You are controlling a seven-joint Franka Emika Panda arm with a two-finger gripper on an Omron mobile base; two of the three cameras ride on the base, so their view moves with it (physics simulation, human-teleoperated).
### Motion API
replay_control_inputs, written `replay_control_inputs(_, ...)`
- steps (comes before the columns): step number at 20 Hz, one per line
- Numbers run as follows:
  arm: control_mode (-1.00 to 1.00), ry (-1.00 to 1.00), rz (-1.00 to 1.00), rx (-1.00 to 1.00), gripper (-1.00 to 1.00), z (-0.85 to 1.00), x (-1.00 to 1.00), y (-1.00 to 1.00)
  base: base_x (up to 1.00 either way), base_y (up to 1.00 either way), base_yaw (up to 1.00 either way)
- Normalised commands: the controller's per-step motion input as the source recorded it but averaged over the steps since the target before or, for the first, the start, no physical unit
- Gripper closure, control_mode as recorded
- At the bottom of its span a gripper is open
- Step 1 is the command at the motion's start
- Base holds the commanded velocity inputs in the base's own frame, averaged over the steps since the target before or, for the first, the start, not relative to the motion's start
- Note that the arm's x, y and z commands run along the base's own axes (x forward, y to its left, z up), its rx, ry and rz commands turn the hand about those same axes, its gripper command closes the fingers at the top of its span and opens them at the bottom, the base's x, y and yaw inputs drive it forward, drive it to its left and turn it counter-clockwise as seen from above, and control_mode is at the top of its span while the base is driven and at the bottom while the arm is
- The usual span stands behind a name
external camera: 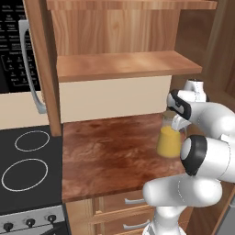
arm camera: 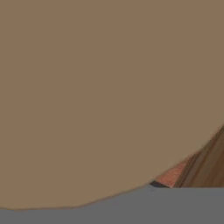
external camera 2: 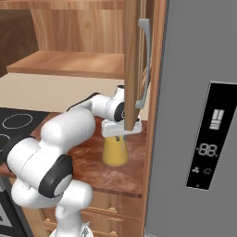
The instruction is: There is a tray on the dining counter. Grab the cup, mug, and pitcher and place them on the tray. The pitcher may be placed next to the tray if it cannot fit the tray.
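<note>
The pitcher (external camera: 168,142), clear glass with a yellow-orange lower body, stands upright near the right end of a narrow reddish-brown marbled countertop (external camera: 110,151) beside the stove. My gripper (external camera: 178,124) comes down on its clear neck from above, fingers drawn in on the rim at its right side. In the right base view the pitcher (external camera 2: 115,152) sits just under the gripper (external camera 2: 119,135), partly behind an open cabinet door. The hand view is very close up on a flat tan surface, with a sliver of countertop (arm camera: 173,175) at the lower right. Tray, cup, mug and dining counter are out of view.
A black stovetop (external camera: 27,165) adjoins the countertop on the left, with a microwave (external camera: 13,46) above it. A wooden shelf (external camera: 124,64) hangs over the counter. The open cabinet door (external camera 2: 132,65) and a grey fridge (external camera 2: 199,115) crowd the right side. Drawers (external camera: 124,202) sit below.
</note>
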Motion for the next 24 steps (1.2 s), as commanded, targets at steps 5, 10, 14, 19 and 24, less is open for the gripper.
replay_control_inputs(5, -1.00, 0.00, 0.00, 0.00, 1.00, 0.00, -0.03, 0.01, 0.00, 0.00, 0.00)
replay_control_inputs(10, -1.00, -0.07, 0.00, 0.00, 1.00, 0.01, -0.37, 0.14, 0.00, 0.00, 0.00)
replay_control_inputs(14, -1.00, -0.10, 0.00, 0.00, 1.00, 0.02, -0.52, 0.27, 0.00, 0.00, 0.00)
replay_control_inputs(19, -1.00, -0.08, 0.00, 0.00, 1.00, 0.16, -0.26, 0.26, 0.00, 0.00, 0.00)
replay_control_inputs(24, -1.00, -0.02, 0.00, 0.00, 1.00, 0.33, -0.09, 0.28, 0.00, 0.00, 0.00)
